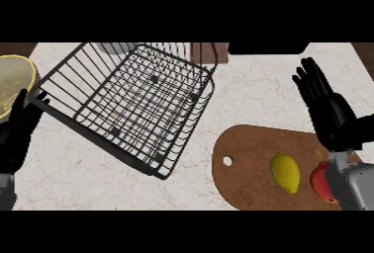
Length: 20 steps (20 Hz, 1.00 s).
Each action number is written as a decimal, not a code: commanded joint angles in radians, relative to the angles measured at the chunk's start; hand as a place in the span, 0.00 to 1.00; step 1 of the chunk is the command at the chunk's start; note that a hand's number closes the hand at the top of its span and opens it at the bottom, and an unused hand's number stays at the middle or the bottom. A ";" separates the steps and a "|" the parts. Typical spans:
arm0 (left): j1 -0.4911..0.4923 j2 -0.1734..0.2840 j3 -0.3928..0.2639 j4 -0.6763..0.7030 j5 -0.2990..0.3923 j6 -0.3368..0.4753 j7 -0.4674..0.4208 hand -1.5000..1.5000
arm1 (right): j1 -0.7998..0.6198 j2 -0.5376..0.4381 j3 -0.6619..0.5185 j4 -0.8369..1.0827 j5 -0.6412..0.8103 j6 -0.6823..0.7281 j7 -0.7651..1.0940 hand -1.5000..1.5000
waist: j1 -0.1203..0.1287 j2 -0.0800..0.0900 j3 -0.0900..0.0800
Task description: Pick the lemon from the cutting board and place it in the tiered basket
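Looking down at the pale marble bench (pixel 95 183), we see first the black wire tiered basket (pixel 131 101), tilted in our view, its top tray holding nothing, well apart from the brown cutting board (pixel 248 148) at lower right. The right robot hand (pixel 332 111) hangs above the board's far edge, fingers straight and apart, holding nothing; the left robot hand (pixel 18 136) rests at the left edge, likewise open, beside a yellow bowl (pixel 15 81). The lemon (pixel 286 172) lies on the board, lengthways, near a red pepper (pixel 321 180) half hidden by the forearm. We judge the lemon light, fairly stiff, smooth-skinned and liable to roll, so we would close around its plump middle, across the short axis, not at the tapered tips.
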 commanded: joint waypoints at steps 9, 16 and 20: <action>0.039 -0.087 -0.079 -0.077 0.045 -0.034 0.113 0.50 | 0.238 0.068 0.015 -0.060 0.357 -0.391 0.005 0.00 | -0.079 -0.032 -0.033; 0.021 -0.160 -0.157 -0.145 -0.023 0.040 0.181 0.50 | 0.407 0.073 0.218 -0.302 0.715 -0.537 0.068 0.00 | -0.035 -0.028 -0.031; 0.034 -0.081 -0.085 -0.153 0.038 -0.028 0.198 0.50 | 0.463 -0.099 0.182 -0.356 0.903 -0.425 0.279 0.00 | -0.043 -0.031 -0.038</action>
